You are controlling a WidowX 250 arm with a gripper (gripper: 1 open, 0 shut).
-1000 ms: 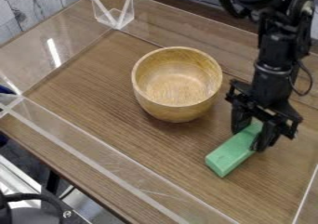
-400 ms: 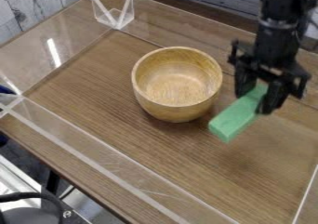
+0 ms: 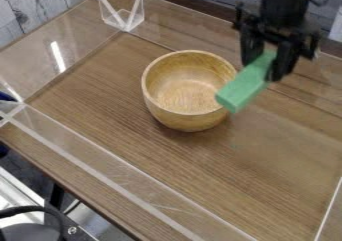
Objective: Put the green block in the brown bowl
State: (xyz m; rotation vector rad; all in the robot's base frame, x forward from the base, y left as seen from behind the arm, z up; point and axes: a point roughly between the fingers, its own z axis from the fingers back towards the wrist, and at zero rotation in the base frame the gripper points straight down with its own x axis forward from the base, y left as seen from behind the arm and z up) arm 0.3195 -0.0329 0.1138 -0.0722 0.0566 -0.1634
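The green block hangs tilted in the air, its upper end pinched between the black fingers of my gripper. Its lower end hovers just over the right rim of the brown bowl. That bowl is a round, thick-walled wooden one standing on the table's middle, with nothing inside it. My gripper points down from the upper right and is shut on the block.
A clear acrylic wall fences the wooden table along the front and left. A small clear stand sits at the back left corner. Bare wood lies to the right of and in front of the bowl.
My gripper has lifted the green block off the table and carried it up and leftward, from the front right of the bowl to over its right rim.
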